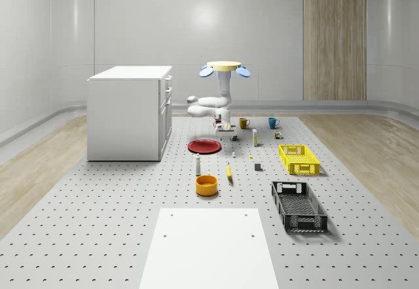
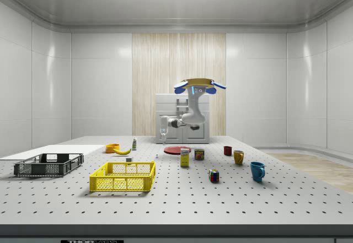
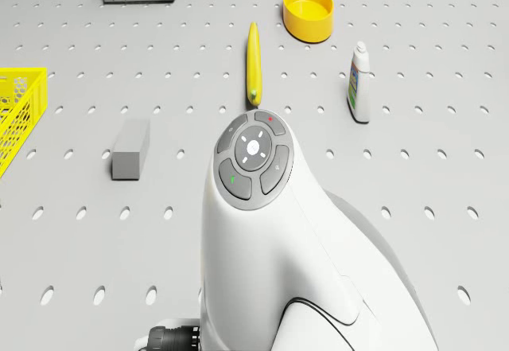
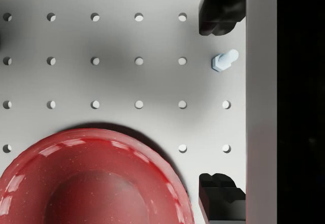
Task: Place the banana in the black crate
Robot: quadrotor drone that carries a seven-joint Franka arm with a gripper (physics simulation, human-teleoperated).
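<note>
Hovering above the perforated grey bench, behind the round red plate.

My end effector hangs spread, nothing between its black fingers, over bare bench beside the plate. The long yellow banana lies flat at the whole-scene view's centre, near the orange round bowl; the black slatted plastic crate sits well apart, lower right.

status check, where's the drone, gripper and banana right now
Drone hovering beyond the red plate; gripper open, empty, above the table beside the plate. Banana flat on the table, untouched. Black crate apart from it, path clear.
</note>
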